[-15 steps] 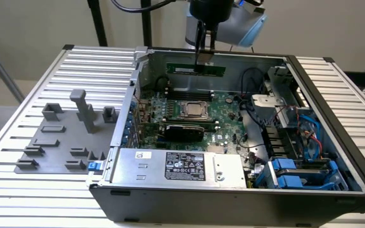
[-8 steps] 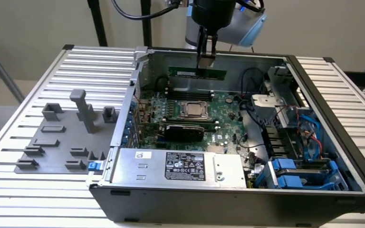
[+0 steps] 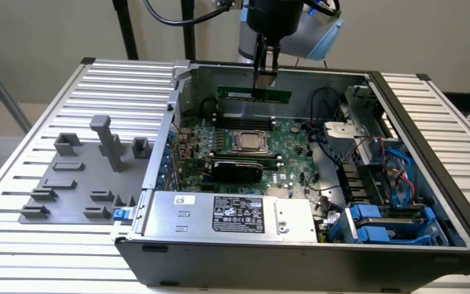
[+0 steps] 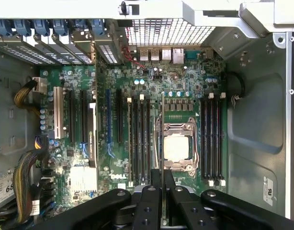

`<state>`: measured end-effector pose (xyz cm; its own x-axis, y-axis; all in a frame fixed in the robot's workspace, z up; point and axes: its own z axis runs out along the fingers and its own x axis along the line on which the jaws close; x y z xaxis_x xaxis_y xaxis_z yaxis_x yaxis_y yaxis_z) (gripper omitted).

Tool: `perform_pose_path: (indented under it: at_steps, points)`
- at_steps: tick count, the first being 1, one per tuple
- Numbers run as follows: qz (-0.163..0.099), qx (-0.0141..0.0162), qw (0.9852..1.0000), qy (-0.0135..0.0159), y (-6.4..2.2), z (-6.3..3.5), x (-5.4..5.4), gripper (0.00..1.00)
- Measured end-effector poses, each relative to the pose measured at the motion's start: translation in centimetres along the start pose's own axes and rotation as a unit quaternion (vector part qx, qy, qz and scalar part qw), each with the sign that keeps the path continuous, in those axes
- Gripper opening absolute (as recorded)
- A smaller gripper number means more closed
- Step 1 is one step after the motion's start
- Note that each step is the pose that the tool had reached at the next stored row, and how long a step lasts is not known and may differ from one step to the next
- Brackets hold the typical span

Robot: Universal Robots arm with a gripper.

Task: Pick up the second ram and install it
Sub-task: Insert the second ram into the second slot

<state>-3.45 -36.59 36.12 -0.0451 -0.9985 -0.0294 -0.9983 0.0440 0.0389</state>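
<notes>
One stick, the second ram (image 3: 256, 94), hangs above the motherboard (image 3: 292, 147), my gripper (image 3: 265, 82) clamped on its upper edge. Its long axis lies level, parallel to the memory slots (image 3: 243, 120), near the case wall (image 3: 317, 82).

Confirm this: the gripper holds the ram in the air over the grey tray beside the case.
Wrong in one respect. The gripper holds the ram in the air over the motherboard inside the case, not over the grey tray beside it. The exterior view shows this.
</notes>
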Motion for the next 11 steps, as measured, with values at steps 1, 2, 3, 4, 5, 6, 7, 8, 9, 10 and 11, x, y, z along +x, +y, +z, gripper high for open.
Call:
perform_pose_path:
  at_steps: [1, 2, 3, 4, 5, 6, 7, 8, 9, 10, 11]
  points:
    - [0.000, 0.0000, 1.0000, 0.0000, 0.00, 0.00, 0.00, 0.13]
    - [0.000, 0.0000, 1.0000, 0.0000, 0.00, 0.00, 0.00, 0.13]
    - [0.000, 0.0000, 1.0000, 0.0000, 0.00, 0.00, 0.00, 0.13]
    - [0.000, 0.0000, 1.0000, 0.0000, 0.00, 0.00, 0.00, 0.13]
    - [0.000, 0.0000, 1.0000, 0.0001, 0.00, 0.00, 0.00, 0.13]
    - [0.000, 0.0000, 1.0000, 0.0000, 0.00, 0.02, 0.00, 0.13]
    - [0.000, 0.0000, 1.0000, 0.0001, 0.00, 0.03, -0.01, 0.13]
    - [0.000, 0.0000, 1.0000, 0.0000, -0.01, 0.09, 0.00, 0.13]
    - [0.000, -0.0001, 1.0000, 0.0001, 0.00, 0.25, 0.01, 0.13]
    - [0.000, -0.0001, 1.0000, 0.0001, 0.00, 0.43, 0.01, 0.13]
    - [0.000, -0.0001, 1.0000, 0.0000, 0.00, 0.61, 0.02, 0.13]
